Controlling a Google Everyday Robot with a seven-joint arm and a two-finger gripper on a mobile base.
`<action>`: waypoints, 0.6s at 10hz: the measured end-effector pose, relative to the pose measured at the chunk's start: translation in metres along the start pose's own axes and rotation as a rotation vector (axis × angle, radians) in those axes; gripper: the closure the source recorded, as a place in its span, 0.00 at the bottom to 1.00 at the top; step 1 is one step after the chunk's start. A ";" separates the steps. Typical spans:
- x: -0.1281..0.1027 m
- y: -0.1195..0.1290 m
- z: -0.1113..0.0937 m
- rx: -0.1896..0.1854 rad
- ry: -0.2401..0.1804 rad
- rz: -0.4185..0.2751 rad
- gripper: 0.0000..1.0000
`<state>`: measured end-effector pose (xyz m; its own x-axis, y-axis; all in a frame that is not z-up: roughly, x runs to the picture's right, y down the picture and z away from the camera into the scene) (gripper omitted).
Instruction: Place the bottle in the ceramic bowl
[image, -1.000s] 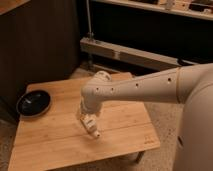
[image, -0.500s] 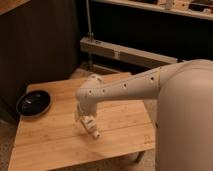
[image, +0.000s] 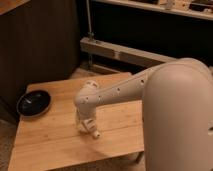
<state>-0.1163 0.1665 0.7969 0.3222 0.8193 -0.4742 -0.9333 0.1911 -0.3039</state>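
The ceramic bowl (image: 33, 102) is dark and glossy and sits at the left edge of the wooden table (image: 50, 142), with nothing in it. My cream arm reaches from the right over the middle of the table and bends down at the wrist. The gripper (image: 86, 125) points down, just above the tabletop, and is partly open. The bottle is small and whitish-tan with reddish marks, and its white tip sticks out to the lower right. The gripper and the bottle are about a bowl's width to the right of the bowl and a little nearer the front.
The table is small, with its front edge close below the gripper and its right edge under my arm. A dark cabinet wall stands behind the table on the left. A metal rail and shelving run along the back right. My arm's bulky shoulder fills the right side.
The gripper has moved a little down, toward the table. The arm's shoulder has swung further into view. The bowl has not moved.
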 end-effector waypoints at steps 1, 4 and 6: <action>0.001 -0.003 0.006 0.009 0.002 0.001 0.35; 0.003 -0.009 0.021 0.008 0.023 0.013 0.35; 0.003 -0.007 0.028 -0.008 0.043 0.024 0.36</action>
<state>-0.1136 0.1829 0.8206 0.3067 0.7993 -0.5167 -0.9395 0.1671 -0.2991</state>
